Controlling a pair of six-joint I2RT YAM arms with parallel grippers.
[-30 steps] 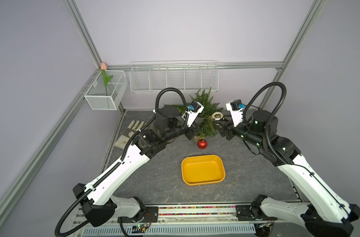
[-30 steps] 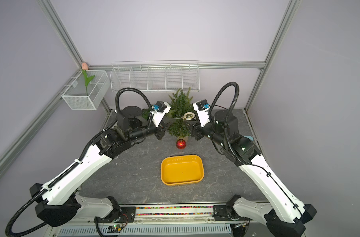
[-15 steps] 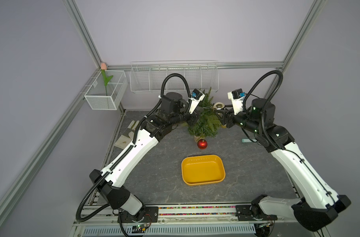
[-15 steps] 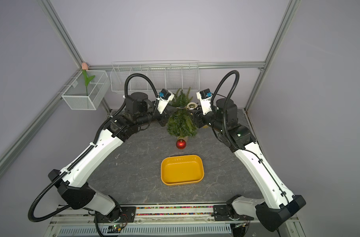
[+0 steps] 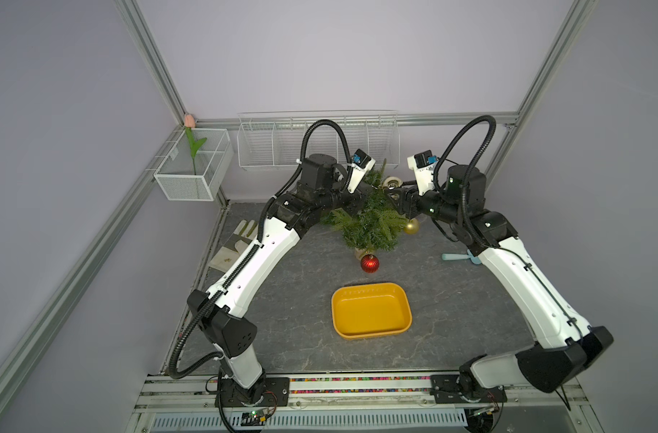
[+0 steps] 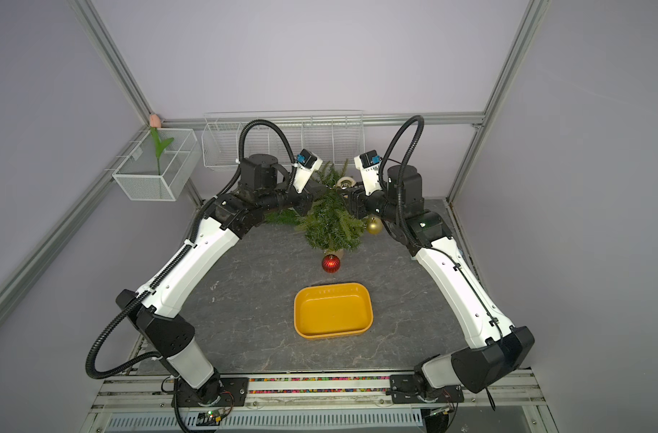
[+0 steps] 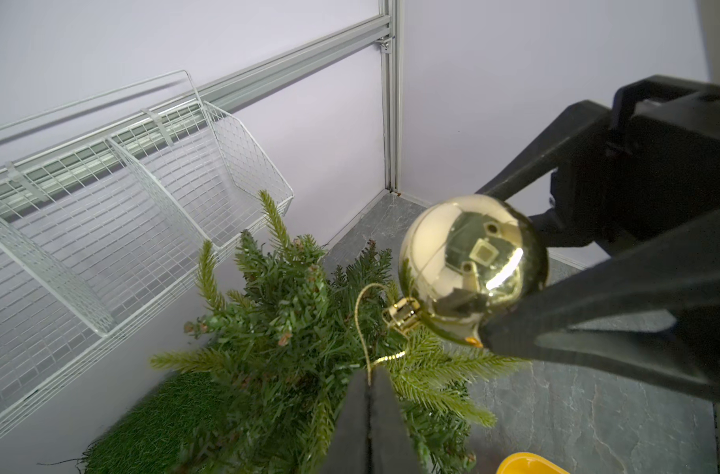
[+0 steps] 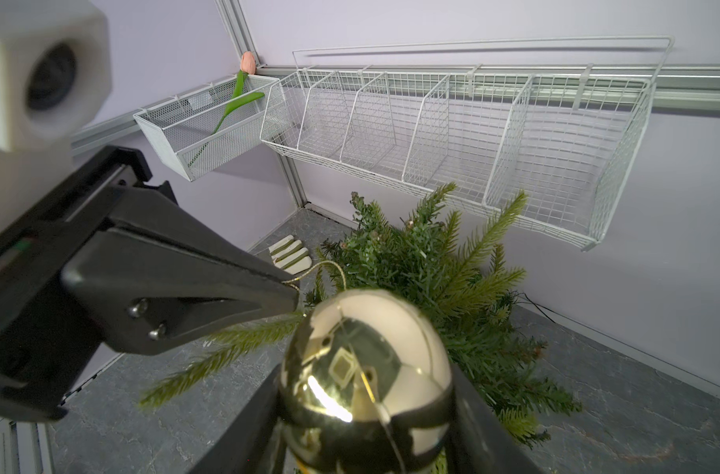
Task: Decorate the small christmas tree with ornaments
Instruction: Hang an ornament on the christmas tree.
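The small christmas tree [image 5: 370, 225] stands upper centre in both top views. Just right of its tip, my right pincer [image 8: 366, 410] clamps a pale gold bauble [image 7: 469, 262]. My left pincer [image 7: 369, 379] is pinched together on its string loop [image 7: 360, 316].

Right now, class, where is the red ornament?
In both top views the red ornament lies centrally on the table, between the small christmas tree and the yellow tray.

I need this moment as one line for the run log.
left gripper: jaws shut on loop | right gripper: jaws shut on mirror-like bauble, beside tree | red bauble: on table
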